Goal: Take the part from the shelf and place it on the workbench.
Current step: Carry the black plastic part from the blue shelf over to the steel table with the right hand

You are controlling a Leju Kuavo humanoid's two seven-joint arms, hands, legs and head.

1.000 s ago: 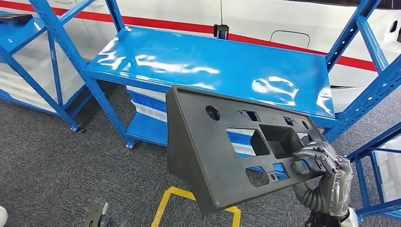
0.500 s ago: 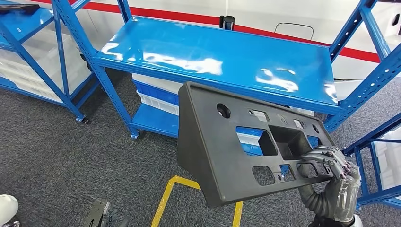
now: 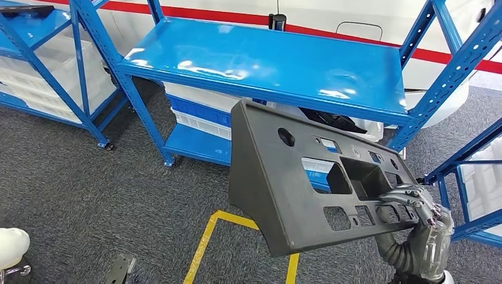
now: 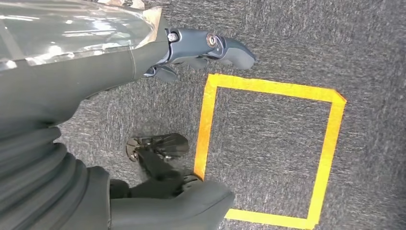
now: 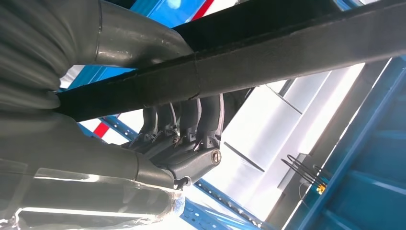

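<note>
Head view: the right hand (image 3: 417, 204) grips the lower right edge of the part (image 3: 308, 189), a dark grey plastic panel with several cut-outs and a deep rectangular pocket. The fingers (image 3: 402, 194) hook over the panel's edge near that pocket. The part is held in the air, tilted, in front of the blue worktop (image 3: 266, 59) and lower than its surface, not touching it. Relative to the worktop, white and blue crates (image 3: 195, 115) sit underneath on a lower blue shelf (image 3: 195, 145), another blue rack (image 3: 41, 59) stands to the left, and a third rack (image 3: 473, 177) to the right. Behind the worktop stands a white vehicle with a red stripe (image 3: 231, 16). Nearer than the worktop, below the part, yellow tape (image 3: 204, 248) marks the grey carpet (image 3: 77, 183).

Left wrist view: the left hand (image 4: 201, 48) hangs over the carpet beside a yellow tape square (image 4: 273, 148). It holds nothing and its fingers are spread loosely.

Right wrist view: the right hand's fingers (image 5: 191, 120) wrap over the dark edge of the part (image 5: 268, 62), thumb on the opposite side, with blue shelving (image 5: 364, 158) beyond.
</note>
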